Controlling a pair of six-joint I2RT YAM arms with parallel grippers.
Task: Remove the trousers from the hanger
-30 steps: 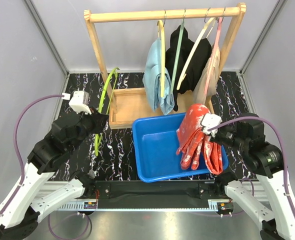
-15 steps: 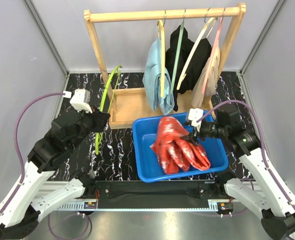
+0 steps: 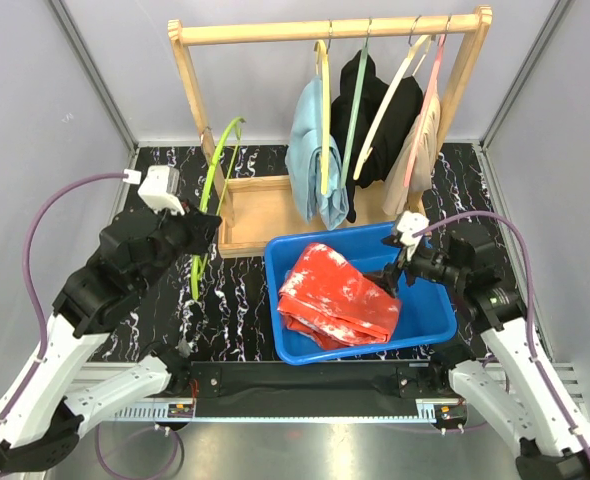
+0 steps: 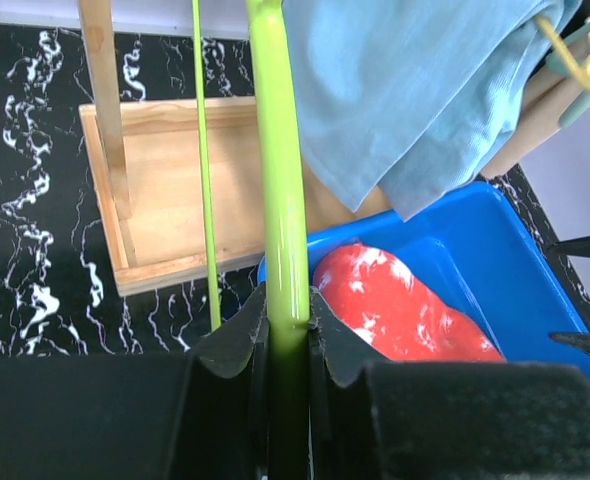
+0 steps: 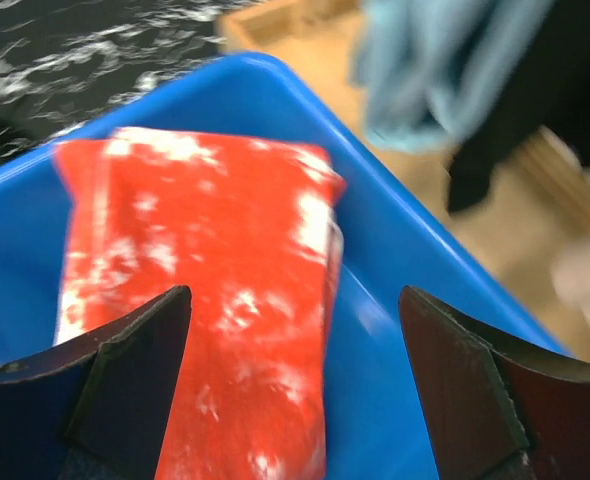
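The red trousers (image 3: 337, 300) with white blotches lie loose in the blue bin (image 3: 278, 300); the right wrist view shows these red trousers (image 5: 195, 300) just below the fingers. My right gripper (image 3: 390, 278) hangs open over the bin's right half, nothing between its jaws (image 5: 295, 292). My left gripper (image 3: 203, 232) is shut on the bare green hanger (image 3: 213, 180), held upright left of the bin; the green hanger's bar (image 4: 278, 150) runs up from the jaws (image 4: 287, 320). Light blue trousers (image 3: 315, 160), black trousers (image 3: 370, 120) and beige trousers (image 3: 415, 155) hang on the rail.
The wooden rack (image 3: 325, 30) stands at the back, its base tray (image 3: 260, 215) right behind the bin. The bin's far rim (image 5: 275, 70) sits close under the hanging clothes. Grey walls close in both sides of the black marbled tabletop (image 3: 235, 300).
My right gripper opened and let go of the red trousers, which dropped flat into the bin; it also moved slightly left and down. The left gripper lifted the green hanger slightly.
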